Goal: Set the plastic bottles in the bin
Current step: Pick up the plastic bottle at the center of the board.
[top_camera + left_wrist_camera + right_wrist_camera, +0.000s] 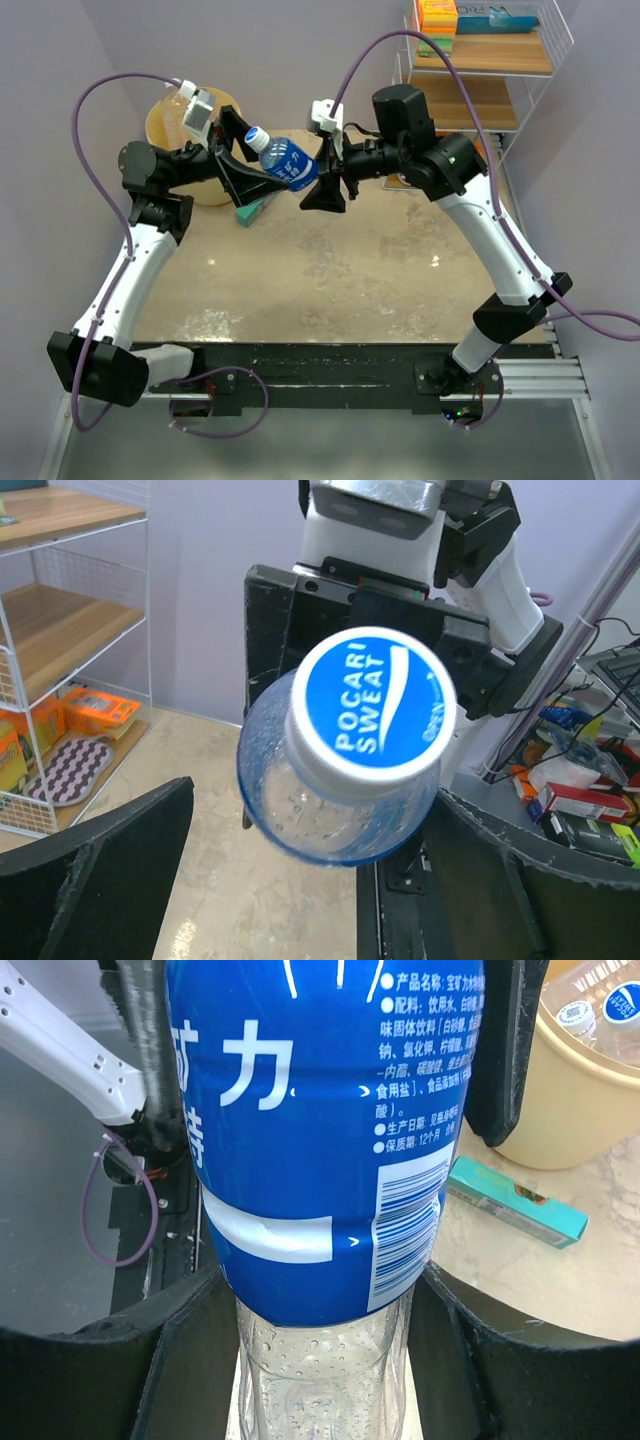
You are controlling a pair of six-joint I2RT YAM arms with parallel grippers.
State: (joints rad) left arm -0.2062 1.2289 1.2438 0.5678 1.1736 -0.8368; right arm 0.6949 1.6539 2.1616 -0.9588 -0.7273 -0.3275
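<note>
A blue-labelled plastic bottle [290,163] with a blue-and-white cap [372,702] hangs in the air between my two grippers. My right gripper [322,175] is shut on its clear lower end, with the jaws pressed on both sides in the right wrist view [320,1290]. My left gripper [250,155] is open around the cap end, and one of its fingers [100,860] is close to the bottle [330,810]. The tan bin [165,125] stands behind the left gripper. In the right wrist view the bin [570,1100] holds clear bottles with white caps [577,1015].
A flat teal box [255,210] lies on the table beside the bin, also in the right wrist view [515,1200]. A white wire shelf rack [500,60] with wooden shelves stands at the back right. Walls close in on the left and right.
</note>
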